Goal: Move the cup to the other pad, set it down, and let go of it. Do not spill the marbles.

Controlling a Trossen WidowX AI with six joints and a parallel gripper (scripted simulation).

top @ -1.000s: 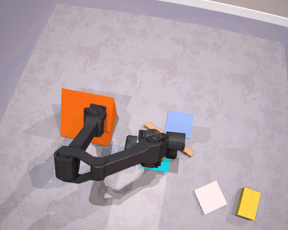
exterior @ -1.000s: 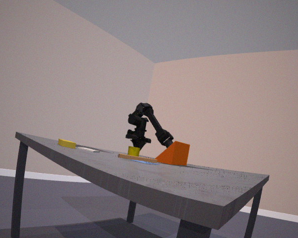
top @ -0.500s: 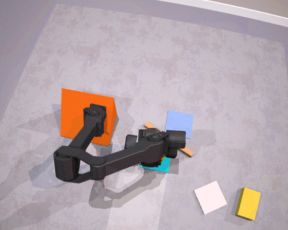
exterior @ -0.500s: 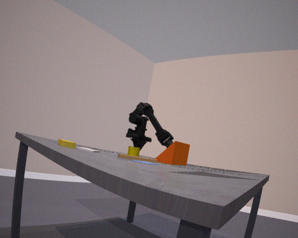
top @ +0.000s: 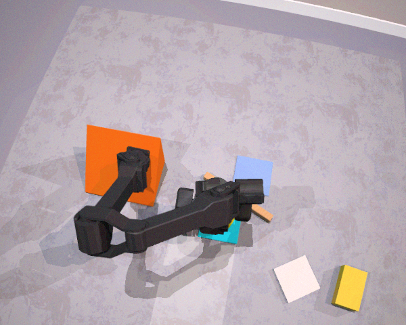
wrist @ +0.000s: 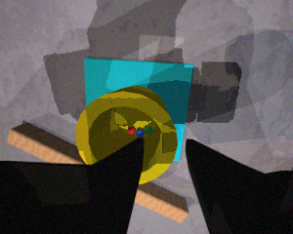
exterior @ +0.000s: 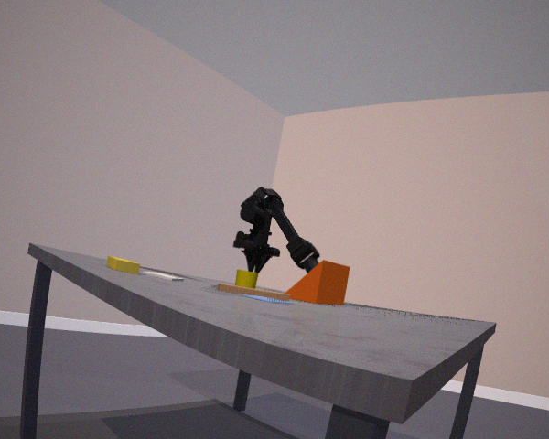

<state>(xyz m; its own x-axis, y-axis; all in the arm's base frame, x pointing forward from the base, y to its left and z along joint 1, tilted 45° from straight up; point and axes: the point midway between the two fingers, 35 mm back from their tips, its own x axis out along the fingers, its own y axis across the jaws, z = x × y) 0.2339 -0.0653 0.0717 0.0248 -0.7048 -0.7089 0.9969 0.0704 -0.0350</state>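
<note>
The yellow cup (top: 231,223) (exterior: 245,278) (wrist: 83,132) stands upright over the cyan pad (top: 231,238) (wrist: 100,73); its base is hidden. Red, blue and green marbles (wrist: 140,133) lie inside it. My gripper (exterior: 253,272) (wrist: 164,144) is partly open, its fingers apart and pointing down. In the wrist view one finger reaches over the cup's opening and the other is outside the rim, with the wall loosely between them. The light blue pad (top: 254,168) (exterior: 265,298) lies bare beyond the wooden bar.
The wooden bar (top: 262,213) (exterior: 253,290) (wrist: 163,203) lies between the cyan and blue pads, close beside the cup. An orange wedge (top: 105,157) (exterior: 331,283) stands by the arm's base. A white square (top: 296,278) (exterior: 161,274) and a yellow block (top: 350,288) (exterior: 123,265) lie farther off.
</note>
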